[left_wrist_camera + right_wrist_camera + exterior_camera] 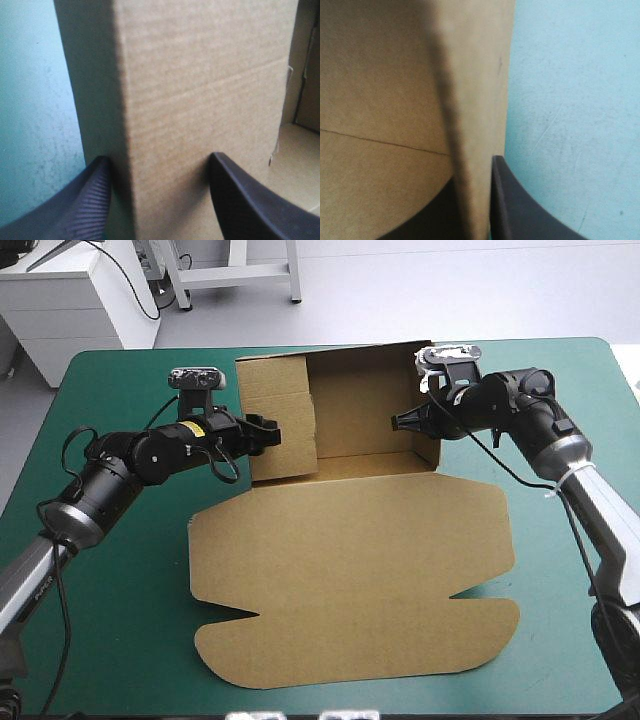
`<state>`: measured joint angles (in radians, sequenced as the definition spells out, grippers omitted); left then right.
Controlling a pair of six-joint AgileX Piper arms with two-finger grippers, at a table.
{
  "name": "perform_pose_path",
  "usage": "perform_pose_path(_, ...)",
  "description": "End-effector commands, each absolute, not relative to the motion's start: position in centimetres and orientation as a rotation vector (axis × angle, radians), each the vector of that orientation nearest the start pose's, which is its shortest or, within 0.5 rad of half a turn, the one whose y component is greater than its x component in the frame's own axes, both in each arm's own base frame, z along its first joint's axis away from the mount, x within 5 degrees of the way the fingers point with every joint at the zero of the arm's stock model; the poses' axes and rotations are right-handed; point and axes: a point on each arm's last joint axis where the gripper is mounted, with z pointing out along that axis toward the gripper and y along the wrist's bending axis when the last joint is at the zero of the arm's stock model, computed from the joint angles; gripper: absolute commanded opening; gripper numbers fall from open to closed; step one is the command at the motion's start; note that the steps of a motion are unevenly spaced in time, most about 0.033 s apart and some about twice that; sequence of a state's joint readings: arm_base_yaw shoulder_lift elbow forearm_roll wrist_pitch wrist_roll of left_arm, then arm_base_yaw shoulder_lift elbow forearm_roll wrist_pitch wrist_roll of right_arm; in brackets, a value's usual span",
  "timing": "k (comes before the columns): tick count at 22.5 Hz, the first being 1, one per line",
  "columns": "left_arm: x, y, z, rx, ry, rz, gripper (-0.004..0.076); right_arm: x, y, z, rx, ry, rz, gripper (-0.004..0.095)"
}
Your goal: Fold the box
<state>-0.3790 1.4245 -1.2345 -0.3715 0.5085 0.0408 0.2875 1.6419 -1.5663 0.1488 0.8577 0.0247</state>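
1. Box [350, 540] lies mid-way on the teal-green cover [120, 570]: its tray with raised walls stands toward the cover's far edge, the lid [350, 640] flat toward the near edge.
2. Left gripper [268, 432] straddles the thick left wall [200, 100], on the side toward the cover's left edge, fingers spread, one on each face.
3. Right gripper [400, 422] pinches the right wall [480, 125], fingers nearly together with the board between.
4. The step seems to be setting the side walls. Hold the right wall upright and press the left wall's folded flap down evenly until it tucks in.
5. Squeeze gently; lopsided pressure could buckle the board or slide the tray across the cover.
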Motion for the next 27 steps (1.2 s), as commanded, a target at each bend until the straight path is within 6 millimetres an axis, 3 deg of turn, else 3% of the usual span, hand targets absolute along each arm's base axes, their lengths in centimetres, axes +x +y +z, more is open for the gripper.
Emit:
perform_pose_path(1, 29.7, -13.3, 37.3, 0.126, 2.094, -0.59, 0.0361, 33.8, 13.0, 39.7, -0.186, 2.254, 0.568, -0.0012)
perform_pose_path(3, 29.7, -13.3, 37.4, 0.113, 2.086, -0.598, 0.0275, 33.8, 13.2, 39.9, -0.187, 2.238, 0.593, -0.0013)
perform_pose_path(7, 29.7, -13.3, 37.3, 0.136, 2.095, -0.578, -0.0004, 33.8, 13.3, 40.0, -0.201, 2.224, 0.614, -0.0012)
perform_pose_path(15, 29.7, -13.2, 37.2, 0.162, 2.093, -0.556, -0.0008, 33.9, 13.3, 40.0, -0.21, 2.215, 0.604, -0.0014)
perform_pose_path(17, 29.9, -12.8, 37.2, 0.233, 2.074, -0.447, -0.0008, 33.9, 13.3, 40.1, -0.208, 2.211, 0.604, -0.0014)
perform_pose_path(20, 30.4, -11.8, 37.1, 0.172, 2.072, -0.363, -0.0008, 33.9, 13.4, 40.2, -0.19, 2.201, 0.636, -0.0014)
perform_pose_path(27, 30.3, -12.0, 37.1, 0.103, 2.084, -0.452, -0.0008, 33.9, 13.5, 40.2, -0.186, 2.197, 0.647, -0.0014)
